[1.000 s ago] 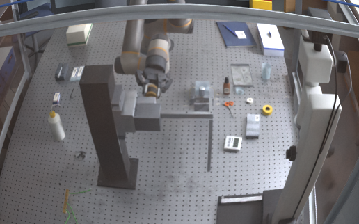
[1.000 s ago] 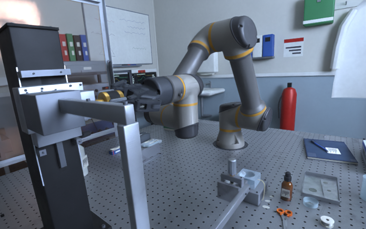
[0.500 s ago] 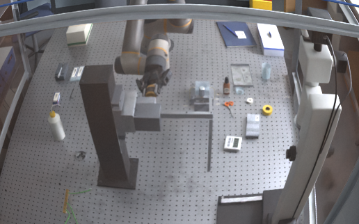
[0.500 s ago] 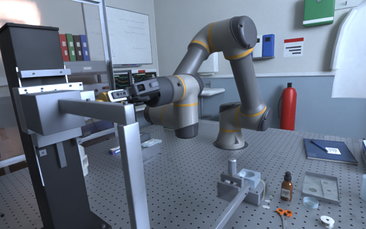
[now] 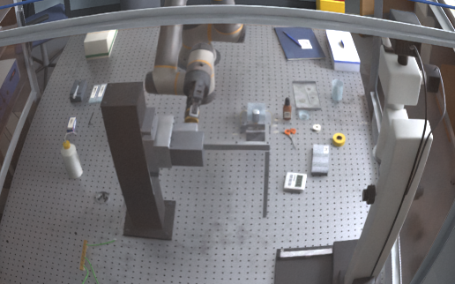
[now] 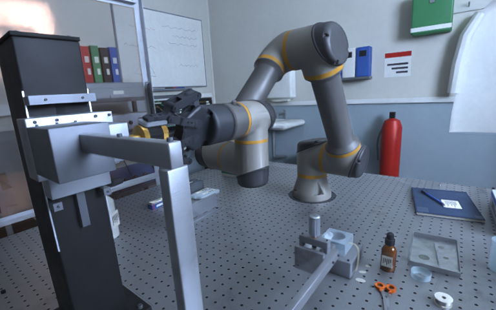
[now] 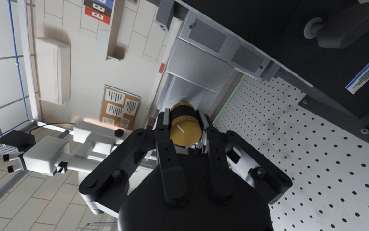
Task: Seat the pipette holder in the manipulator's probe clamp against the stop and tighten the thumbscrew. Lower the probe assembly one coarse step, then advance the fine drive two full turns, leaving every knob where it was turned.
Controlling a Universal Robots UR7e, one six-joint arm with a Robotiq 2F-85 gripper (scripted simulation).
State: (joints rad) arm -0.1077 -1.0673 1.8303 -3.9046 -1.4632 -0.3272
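The gold knob with a black knurled band and a white pointer line sticks out of the back of the manipulator's grey carriage. My gripper is closed around this knob, reaching in level from the rear. The carriage sits on the dark tower. A grey arm runs right from it, then bends down along the table. The probe clamp block with its upright thumbscrew stands on the table further right, with a rod lying in it. A ring of tick marks surrounds the knob's base.
Behind the tower are shelves with binders and a whiteboard. On the table right of the clamp lie a brown bottle, orange scissors, a timer, a yellow tape roll and a tray. A white squeeze bottle stands left.
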